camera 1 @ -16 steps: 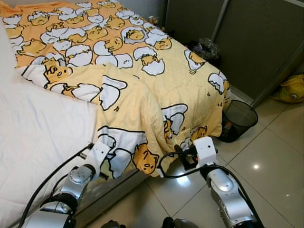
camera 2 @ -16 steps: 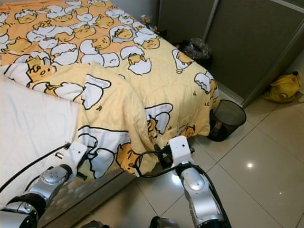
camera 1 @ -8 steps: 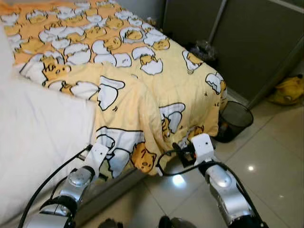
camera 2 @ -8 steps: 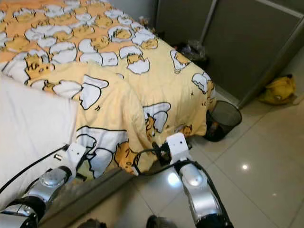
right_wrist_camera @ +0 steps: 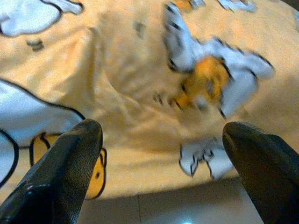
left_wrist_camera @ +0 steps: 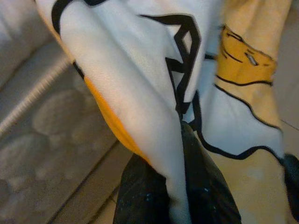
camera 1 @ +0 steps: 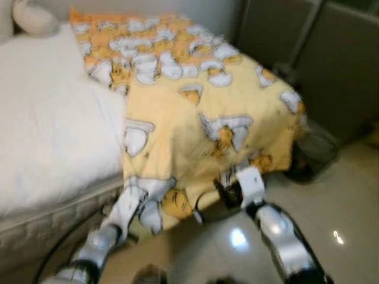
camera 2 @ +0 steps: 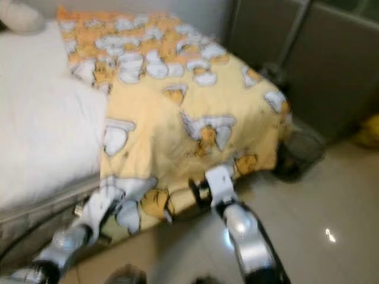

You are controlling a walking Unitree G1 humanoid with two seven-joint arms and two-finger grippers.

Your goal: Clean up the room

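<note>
White sheet (camera 1: 53,124) fills the left half of the head view, and at the far upper left we catch a pale pillow (camera 1: 34,16) against the wall, all of it blurred. Below the sheet, at lower left, runs the quilted side of the mattress (camera 1: 41,222).

Moving toward the centre, our left gripper (left_wrist_camera: 180,154) is at the blanket's hanging lower corner; in its wrist view the two black fingers (left_wrist_camera: 140,196) are pinched tight on a fold of the white, black-lined cloth, with the mattress side just beside it. In the head view the left arm (camera 1: 98,248) rises from the lower left to that corner.

Across the middle lies the yellow blanket (camera 1: 201,89) with its white and orange cartoon print, covering the bed from the upper centre down and draping over the foot end toward the tiled floor (camera 1: 343,195).

Just right of centre, our right gripper (right_wrist_camera: 161,154) faces the draped edge; its wrist view shows the fingers spread wide, nothing between them, the blanket close ahead.

On the right, a dark mesh bin (camera 1: 314,157) stands on the floor just beside the blanket's corner, with grey panels (camera 1: 331,65) behind at upper right.
</note>
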